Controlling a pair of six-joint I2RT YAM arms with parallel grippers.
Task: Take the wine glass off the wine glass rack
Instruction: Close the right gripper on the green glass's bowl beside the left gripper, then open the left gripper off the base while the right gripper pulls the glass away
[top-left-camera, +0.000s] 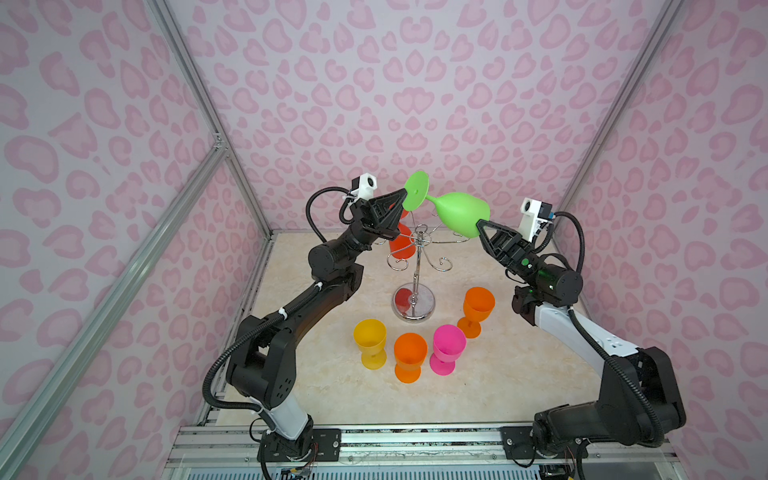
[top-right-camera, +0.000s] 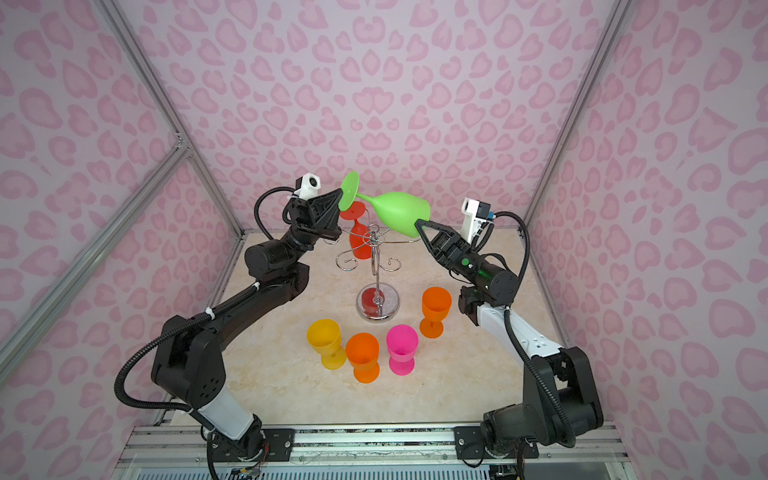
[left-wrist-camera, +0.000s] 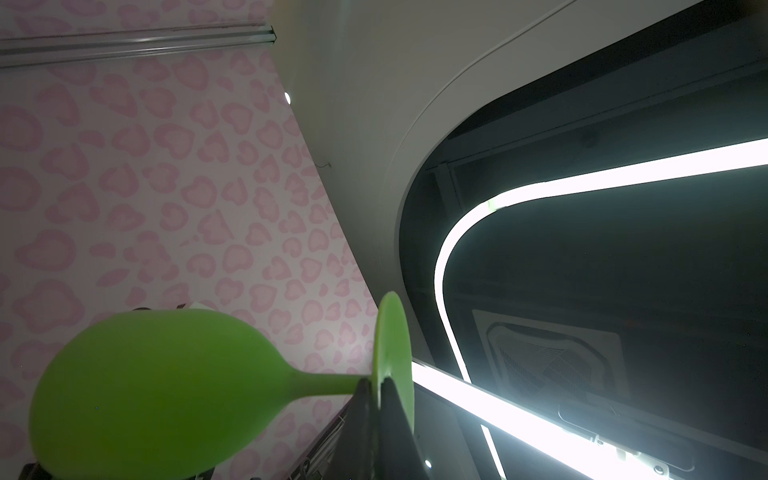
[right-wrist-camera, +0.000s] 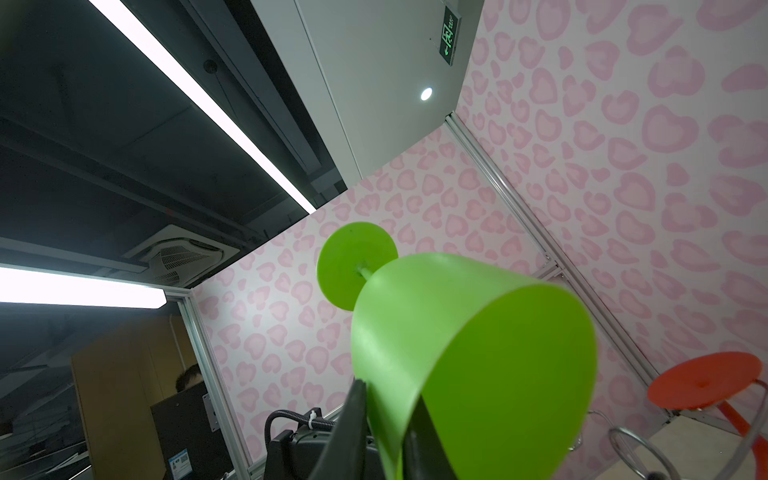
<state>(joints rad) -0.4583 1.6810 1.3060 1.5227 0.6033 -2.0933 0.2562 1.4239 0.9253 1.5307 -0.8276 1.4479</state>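
The left claw (top-left-camera: 404, 193) is closed on the foot disc of the green wine glass (top-left-camera: 459, 212), and the right claw (top-left-camera: 478, 223) pinches the bowl's rim. The glass lies sideways in the air above the wine glass rack (top-left-camera: 424, 309), where a red glass (top-left-camera: 401, 245) hangs.

The green glass (top-left-camera: 457, 214) slants above the rack (top-left-camera: 419, 249), bridged between left gripper (top-left-camera: 404, 193) and right gripper (top-left-camera: 478, 223), barring the way down to the hooks. A red glass (top-left-camera: 401, 245) fills the rack's left side. A yellow glass (top-left-camera: 370, 338), orange glass (top-left-camera: 410, 353), pink glass (top-left-camera: 448, 345) and a second orange glass (top-left-camera: 478, 307) crowd the base's front. The table (top-left-camera: 532, 374) lies free along the front and right.
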